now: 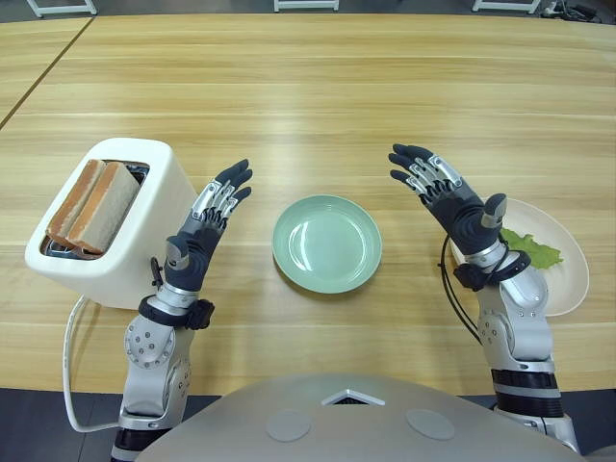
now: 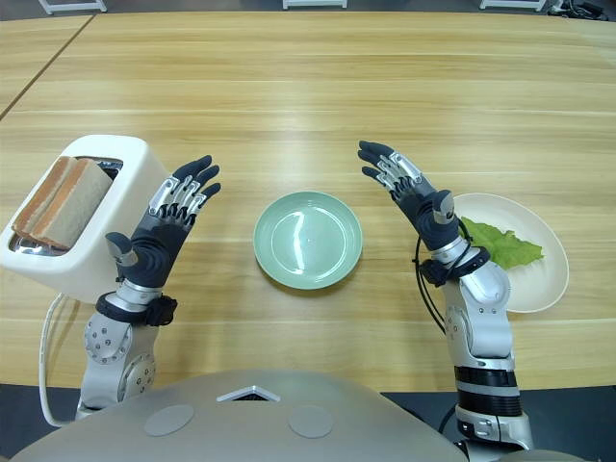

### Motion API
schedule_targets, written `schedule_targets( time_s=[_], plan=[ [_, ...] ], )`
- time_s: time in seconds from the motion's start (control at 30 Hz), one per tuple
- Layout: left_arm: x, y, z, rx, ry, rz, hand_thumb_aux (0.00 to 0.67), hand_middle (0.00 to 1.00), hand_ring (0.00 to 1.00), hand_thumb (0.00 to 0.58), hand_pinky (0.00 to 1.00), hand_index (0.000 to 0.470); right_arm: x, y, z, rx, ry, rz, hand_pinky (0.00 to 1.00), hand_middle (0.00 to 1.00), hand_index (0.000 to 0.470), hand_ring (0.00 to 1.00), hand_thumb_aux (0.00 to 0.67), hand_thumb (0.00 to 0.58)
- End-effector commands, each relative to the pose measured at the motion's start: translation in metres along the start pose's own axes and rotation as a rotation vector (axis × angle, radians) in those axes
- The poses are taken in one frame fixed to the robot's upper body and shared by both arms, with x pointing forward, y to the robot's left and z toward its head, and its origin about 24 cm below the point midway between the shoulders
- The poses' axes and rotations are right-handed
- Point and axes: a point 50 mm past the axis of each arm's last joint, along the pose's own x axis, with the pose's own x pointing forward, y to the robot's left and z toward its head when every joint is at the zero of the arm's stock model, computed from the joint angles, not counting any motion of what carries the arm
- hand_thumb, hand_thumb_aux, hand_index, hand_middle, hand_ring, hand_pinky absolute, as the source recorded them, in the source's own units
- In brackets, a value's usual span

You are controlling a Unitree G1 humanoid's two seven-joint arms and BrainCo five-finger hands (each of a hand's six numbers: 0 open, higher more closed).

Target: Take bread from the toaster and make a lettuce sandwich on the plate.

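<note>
A white toaster point(image 1: 144, 207) stands at the left with two bread slices point(image 1: 94, 206) sticking out of its slots. An empty green plate point(image 1: 327, 243) lies in the middle of the table. At the right, a lettuce leaf point(image 1: 534, 250) rests on a white plate point(image 1: 568, 279). My left hand point(image 1: 207, 226) is held up open between the toaster and the green plate, holding nothing. Between the green plate and the white plate my right hand point(image 1: 448, 197) is raised, fingers spread, and partly covers the white plate's left rim.
The toaster's white cord point(image 1: 69, 356) runs off the near table edge at the left. The wooden table point(image 1: 318, 87) stretches bare toward the far side.
</note>
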Motion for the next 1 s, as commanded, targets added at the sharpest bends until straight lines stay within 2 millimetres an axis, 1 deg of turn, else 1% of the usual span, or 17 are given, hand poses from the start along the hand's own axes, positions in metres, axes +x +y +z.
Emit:
schedule_targets(
  time_s=[0.03, 0.47, 0.53, 0.6, 0.67, 0.73, 0.77, 0.83, 0.9, 0.93, 0.97, 1.0],
  plan=[
    [0.000, 0.001, -0.003, -0.006, 0.021, -0.001, 0.000, 0.00, 0.00, 0.000, 0.00, 0.000, 0.001, -0.001, -0.001, -0.008, 0.006, 0.002, 0.00, 0.00, 0.000, 0.00, 0.000, 0.000],
    [0.001, 0.001, -0.004, 0.003, 0.028, -0.013, 0.000, 0.00, 0.00, 0.000, 0.00, 0.000, 0.001, -0.001, -0.001, -0.011, 0.007, 0.001, 0.00, 0.00, 0.000, 0.00, 0.000, 0.000],
    [0.001, -0.001, -0.001, -0.005, 0.020, -0.017, 0.000, 0.00, 0.00, 0.000, 0.00, 0.000, 0.001, -0.001, -0.001, -0.012, 0.007, -0.003, 0.00, 0.00, 0.000, 0.00, 0.000, 0.000],
    [0.004, -0.002, 0.017, -0.016, -0.017, 0.027, 0.000, 0.00, 0.00, 0.000, 0.00, 0.000, 0.001, -0.001, -0.002, -0.012, 0.008, -0.005, 0.00, 0.00, 0.000, 0.00, 0.000, 0.000],
    [0.009, 0.000, 0.050, 0.012, -0.052, 0.066, 0.000, 0.00, 0.00, 0.000, 0.00, 0.000, 0.002, 0.000, -0.002, -0.010, 0.007, -0.004, 0.00, 0.00, 0.000, 0.00, 0.000, 0.000],
    [0.010, 0.013, 0.086, 0.161, -0.084, 0.106, 0.000, 0.00, 0.00, 0.000, 0.00, 0.000, 0.001, 0.001, -0.001, -0.010, 0.005, -0.006, 0.00, 0.00, 0.000, 0.00, 0.000, 0.000],
    [0.008, 0.021, 0.099, 0.236, -0.091, 0.135, 0.000, 0.00, 0.00, 0.000, 0.00, 0.000, 0.001, 0.002, -0.001, -0.010, 0.004, -0.008, 0.00, 0.00, 0.000, 0.00, 0.000, 0.000],
    [0.002, 0.045, 0.122, 0.495, -0.044, 0.200, 0.000, 0.00, 0.00, 0.000, 0.00, 0.000, 0.000, 0.003, 0.000, -0.011, 0.003, -0.013, 0.00, 0.00, 0.000, 0.00, 0.000, 0.000],
    [-0.007, 0.069, 0.137, 0.824, 0.074, 0.259, 0.000, 0.00, 0.00, 0.000, 0.00, 0.000, -0.001, 0.004, 0.001, -0.011, 0.002, -0.016, 0.00, 0.00, 0.000, 0.00, 0.000, 0.000],
    [-0.013, 0.081, 0.141, 0.994, 0.161, 0.276, 0.000, 0.00, 0.00, 0.000, 0.00, 0.000, -0.001, 0.004, 0.001, -0.012, 0.001, -0.016, 0.00, 0.00, 0.000, 0.00, 0.000, 0.000],
    [-0.018, 0.091, 0.142, 1.114, 0.247, 0.290, 0.000, 0.00, 0.00, 0.000, 0.00, 0.000, -0.001, 0.005, 0.001, -0.012, 0.001, -0.016, 0.00, 0.00, 0.000, 0.00, 0.000, 0.000],
    [-0.025, 0.102, 0.140, 1.193, 0.336, 0.303, 0.000, 0.00, 0.00, 0.000, 0.00, 0.000, -0.001, 0.005, 0.001, -0.012, 0.000, -0.017, 0.00, 0.00, 0.000, 0.00, 0.000, 0.000]
  ],
)
